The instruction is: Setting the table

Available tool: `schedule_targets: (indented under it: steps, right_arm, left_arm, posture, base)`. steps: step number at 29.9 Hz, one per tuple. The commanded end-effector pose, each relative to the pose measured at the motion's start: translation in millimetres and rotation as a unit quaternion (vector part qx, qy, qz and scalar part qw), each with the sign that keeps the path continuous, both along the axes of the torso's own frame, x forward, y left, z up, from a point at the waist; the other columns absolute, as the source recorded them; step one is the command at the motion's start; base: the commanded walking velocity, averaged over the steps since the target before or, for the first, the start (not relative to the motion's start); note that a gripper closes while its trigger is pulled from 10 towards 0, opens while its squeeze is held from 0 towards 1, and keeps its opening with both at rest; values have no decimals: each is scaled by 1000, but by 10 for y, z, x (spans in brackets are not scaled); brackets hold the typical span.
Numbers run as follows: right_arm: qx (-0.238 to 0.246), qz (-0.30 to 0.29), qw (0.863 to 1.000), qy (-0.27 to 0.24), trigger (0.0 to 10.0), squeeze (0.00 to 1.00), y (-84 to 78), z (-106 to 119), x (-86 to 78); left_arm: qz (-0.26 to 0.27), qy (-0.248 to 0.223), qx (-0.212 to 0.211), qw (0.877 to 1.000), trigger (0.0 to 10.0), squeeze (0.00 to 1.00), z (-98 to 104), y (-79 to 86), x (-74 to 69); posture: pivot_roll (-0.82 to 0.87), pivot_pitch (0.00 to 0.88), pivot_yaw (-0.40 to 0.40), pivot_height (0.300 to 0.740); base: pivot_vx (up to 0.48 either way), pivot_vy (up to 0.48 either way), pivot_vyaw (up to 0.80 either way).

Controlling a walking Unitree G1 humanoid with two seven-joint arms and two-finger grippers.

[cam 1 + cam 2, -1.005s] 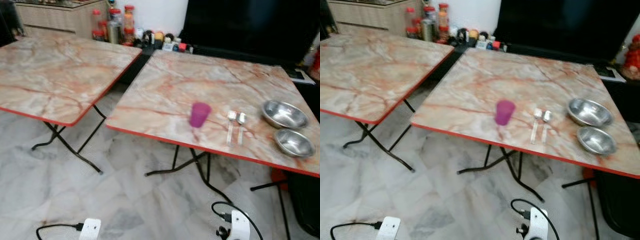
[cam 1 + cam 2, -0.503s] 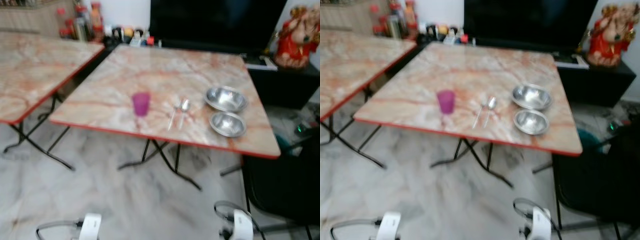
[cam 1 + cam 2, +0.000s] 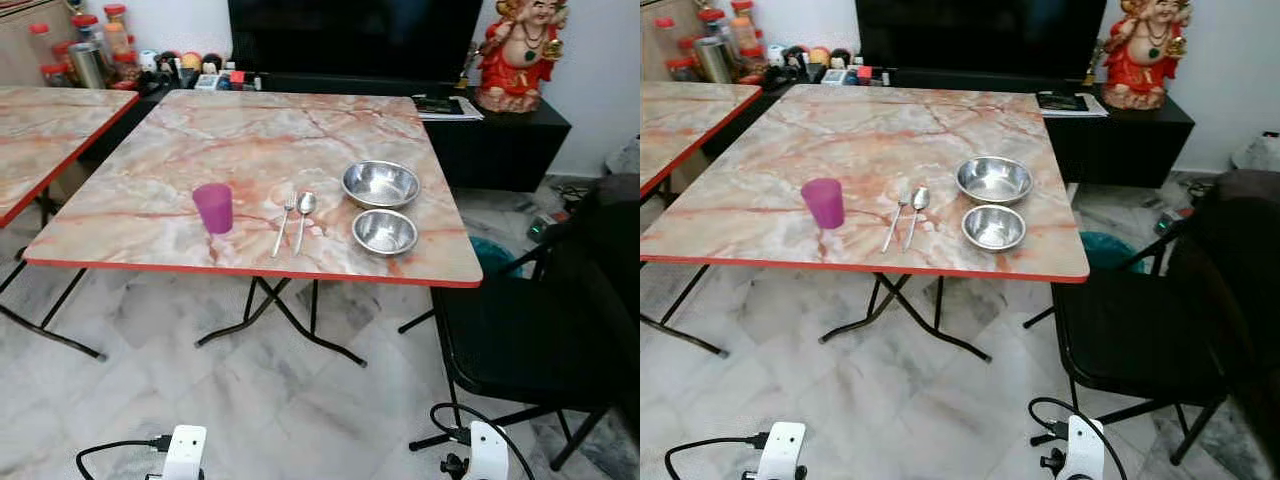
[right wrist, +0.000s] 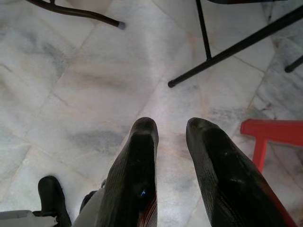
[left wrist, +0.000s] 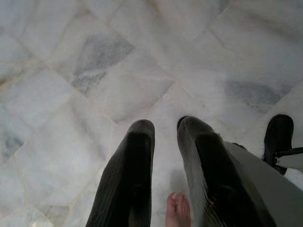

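In the left of the frame, a purple cup (image 3: 213, 207) is seen upright near the front edge of the marble table (image 3: 280, 130). Right of it, a fork (image 3: 282, 223) and spoon (image 3: 303, 218) are laid side by side, then two steel bowls (image 3: 381, 184), one behind the other, probably grouped as one place setting beside the black chair (image 3: 520, 335) at lower right. Both arms are hung idle over the floor: the left gripper (image 5: 165, 127) and right gripper (image 4: 171, 125) are held slightly parted, grasping nothing.
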State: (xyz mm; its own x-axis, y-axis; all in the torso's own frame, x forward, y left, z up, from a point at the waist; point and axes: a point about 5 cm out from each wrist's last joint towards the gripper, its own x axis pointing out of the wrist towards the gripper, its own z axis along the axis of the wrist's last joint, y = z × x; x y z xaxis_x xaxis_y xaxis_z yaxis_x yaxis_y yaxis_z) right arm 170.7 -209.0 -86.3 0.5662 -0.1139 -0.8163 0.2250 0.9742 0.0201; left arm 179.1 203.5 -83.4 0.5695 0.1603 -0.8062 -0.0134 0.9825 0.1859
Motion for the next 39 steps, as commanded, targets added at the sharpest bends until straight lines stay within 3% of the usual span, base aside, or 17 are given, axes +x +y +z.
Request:
schedule_targets:
  steps: [1,34,39]
  right_arm:
    - [2,3,1000,-6,10000,0,13,13,32]
    - [4,3,1000,-13,10000,0,43,27,72]
    - [3,2,1000,-11,10000,0,31,22,57]
  left_arm:
    - [5,5,6,1000,10000,0,-6,-1,-10]
    - [3,11,0,1000,10000,0,-19,17,-41]
    - [2,7,-7,1000,10000,0,-20,24,-51]
  posture:
    - [43,0,-50,728]
    - [39,0,-41,728]
    - [37,0,-43,728]
  base:
    - [247,0,0]
    - [329,0,0]
    - [52,0,0]
